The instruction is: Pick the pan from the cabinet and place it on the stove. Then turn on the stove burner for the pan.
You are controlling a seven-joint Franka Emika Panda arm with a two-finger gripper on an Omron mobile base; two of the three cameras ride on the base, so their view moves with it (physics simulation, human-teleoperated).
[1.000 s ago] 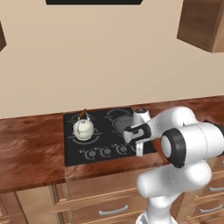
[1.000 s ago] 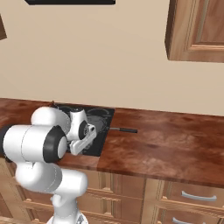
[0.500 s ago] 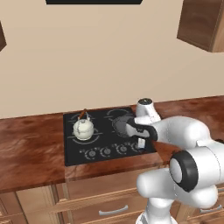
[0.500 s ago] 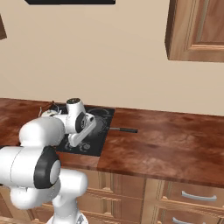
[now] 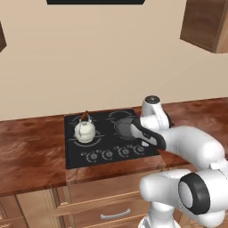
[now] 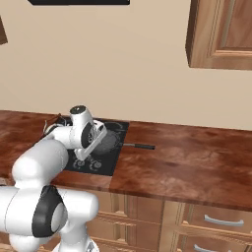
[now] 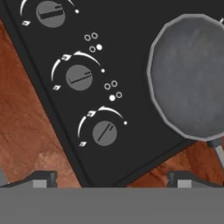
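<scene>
The dark grey pan (image 7: 192,78) rests on the right side of the black stove (image 7: 131,52), its thin black handle (image 6: 140,145) reaching right over the wooden counter. In the left base view the pan (image 5: 124,127) is partly hidden behind my arm. My gripper (image 7: 111,179) hangs open above the stove's front right corner, with nothing between its fingertips (image 7: 41,178). A round knob (image 7: 105,132) lies just ahead of the gap, and two more knobs (image 7: 79,77) follow along that edge. The brown wall cabinet (image 6: 221,34) hangs up at the right.
A small white kettle (image 5: 84,130) stands on the stove's left front burner. Brown counter (image 6: 187,157) stretches to both sides of the stove. Drawers with silver pulls (image 5: 115,214) sit below. A dark hood (image 5: 95,1) is overhead.
My arm has drawn back, lifting the hand up from the stove's front right knobs. The gripper has stayed open. The pan and kettle have not moved.
</scene>
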